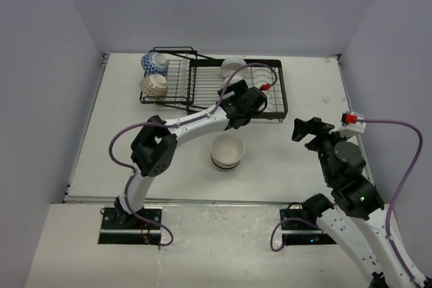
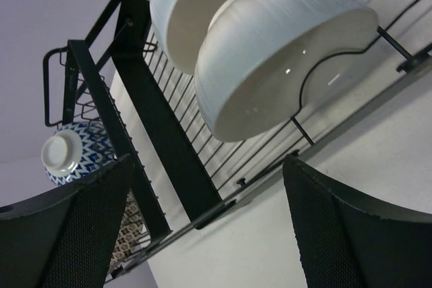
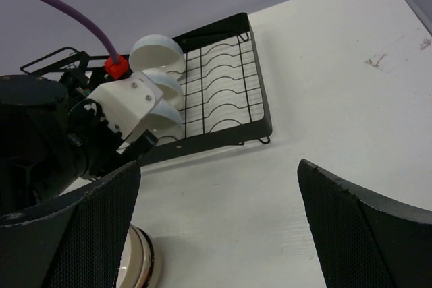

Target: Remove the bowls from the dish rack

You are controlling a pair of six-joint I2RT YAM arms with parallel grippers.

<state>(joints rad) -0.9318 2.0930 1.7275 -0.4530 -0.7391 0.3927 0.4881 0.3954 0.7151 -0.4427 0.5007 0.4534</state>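
Observation:
The black wire dish rack (image 1: 202, 84) stands at the back of the table. Three white bowls (image 2: 283, 52) stand on edge in its slots, close in front of my left gripper (image 2: 208, 163), which is open and empty above the rack's front rail. In the top view the left gripper (image 1: 244, 102) covers most of them; one white bowl (image 1: 233, 67) shows behind it. A blue-and-white bowl (image 1: 154, 63) and a patterned tan bowl (image 1: 154, 85) sit in the rack's left section. My right gripper (image 1: 307, 128) hangs open and empty over bare table, right of the rack.
A stack of cream bowls with dark bands (image 1: 227, 151) stands on the table in front of the rack, at the lower left of the right wrist view (image 3: 138, 261). The left arm's wrist and purple cable (image 3: 67, 133) reach over the rack's front edge.

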